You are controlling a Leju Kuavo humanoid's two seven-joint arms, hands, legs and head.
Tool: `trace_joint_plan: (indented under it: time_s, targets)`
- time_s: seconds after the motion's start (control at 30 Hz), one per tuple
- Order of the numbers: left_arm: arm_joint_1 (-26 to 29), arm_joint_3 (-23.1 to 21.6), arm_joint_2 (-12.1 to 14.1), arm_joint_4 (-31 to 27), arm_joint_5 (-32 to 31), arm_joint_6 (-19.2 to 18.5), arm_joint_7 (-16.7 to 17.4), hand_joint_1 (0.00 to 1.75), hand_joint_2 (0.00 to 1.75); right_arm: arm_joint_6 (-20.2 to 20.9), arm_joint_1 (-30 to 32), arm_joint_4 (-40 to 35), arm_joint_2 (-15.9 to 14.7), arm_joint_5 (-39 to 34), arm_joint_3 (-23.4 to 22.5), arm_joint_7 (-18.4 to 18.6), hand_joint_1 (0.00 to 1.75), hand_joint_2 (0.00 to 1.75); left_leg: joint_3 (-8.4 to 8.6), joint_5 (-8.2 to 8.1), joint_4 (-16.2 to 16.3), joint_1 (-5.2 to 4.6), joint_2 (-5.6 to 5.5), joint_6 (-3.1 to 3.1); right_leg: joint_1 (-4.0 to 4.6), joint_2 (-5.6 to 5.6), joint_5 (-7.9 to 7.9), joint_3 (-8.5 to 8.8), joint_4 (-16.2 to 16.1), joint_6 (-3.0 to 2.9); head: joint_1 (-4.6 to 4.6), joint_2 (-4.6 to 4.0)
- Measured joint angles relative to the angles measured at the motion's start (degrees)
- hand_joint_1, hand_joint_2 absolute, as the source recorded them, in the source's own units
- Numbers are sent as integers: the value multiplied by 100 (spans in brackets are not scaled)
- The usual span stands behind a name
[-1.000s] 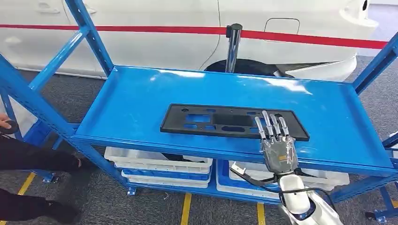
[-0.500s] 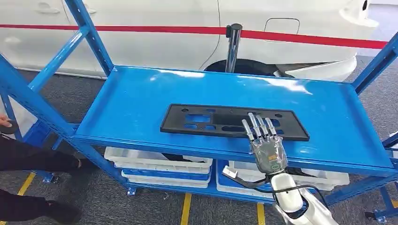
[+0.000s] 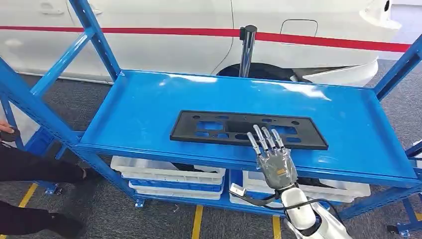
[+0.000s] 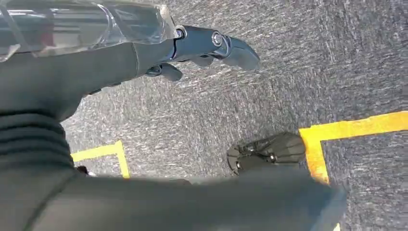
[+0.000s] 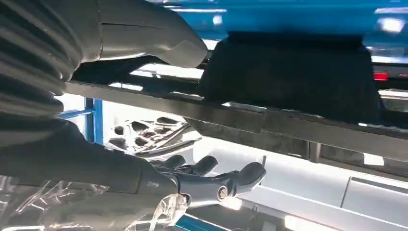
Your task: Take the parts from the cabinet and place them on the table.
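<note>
The right hand (image 3: 275,160) is reaching over the front lip of the blue shelf (image 3: 139,114), its fingers (image 3: 262,137) spread apart and stretched forward over the near edge of the black plastic part (image 3: 224,128). From the head view the fingertips are lying above the part's front rim, but whether they are actually touching it I cannot tell. In the right wrist view the thumb (image 5: 159,41) is sitting on one side of the black part's edge and the darker fingers on the other, with open space between them, so the hand is holding nothing.

The part is lying flat in the middle of the cabinet's shelf, near the front, a long dark panel with several cut-outs. As I judge it, the task is only beginning: nothing is lifted yet, and the whole of the grasp, the lift, the carry and the setting down on a table is still to come.

The left hand (image 4: 211,45) is hanging low over grey carpet with yellow floor lines (image 4: 356,130), its fingers loosely extended and holding nothing.

Further out, white crates (image 3: 164,174) are sitting on the lower level of the cabinet, a white car body with a red barrier belt in front of it is standing behind it, and a person in dark clothing (image 3: 30,169) is standing at the left.
</note>
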Motion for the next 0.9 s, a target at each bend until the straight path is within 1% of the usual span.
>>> trace_joint_plan:
  time_s: [0.6, 0.83, 0.87, 0.9]
  targets:
    - [0, 4, 0, 0, 0, -24, -13, 0, 0, 7, 0, 0, 4, 20, 42, 44, 0, 175, 0, 0, 0, 0, 0, 0, 0, 0, 0, 0, 0, 0, 0, 0]
    - [0, 63, 0, 2, 22, -44, -20, 0, 0, 24, 0, 4, 33, 17, 101, -22, 0, 175, 0, 0, 0, 0, 0, 0, 0, 0, 0, 0, 1, 0, 0, 0]
    - [-1, 74, 0, 0, 22, -46, -28, 0, 0, 24, -1, 9, 37, 17, 107, -26, 0, 175, -4, -11, 19, -15, -2, 13, -27, 0, 17, -1, -37, 12, 0, 0]
    - [-3, 96, 2, 0, 26, -48, -44, 0, 0, 24, -15, 9, 50, 17, 114, -28, 0, 175, 6, -8, -16, -32, -5, 58, -41, -8, 31, 11, -77, 39, 0, 0]
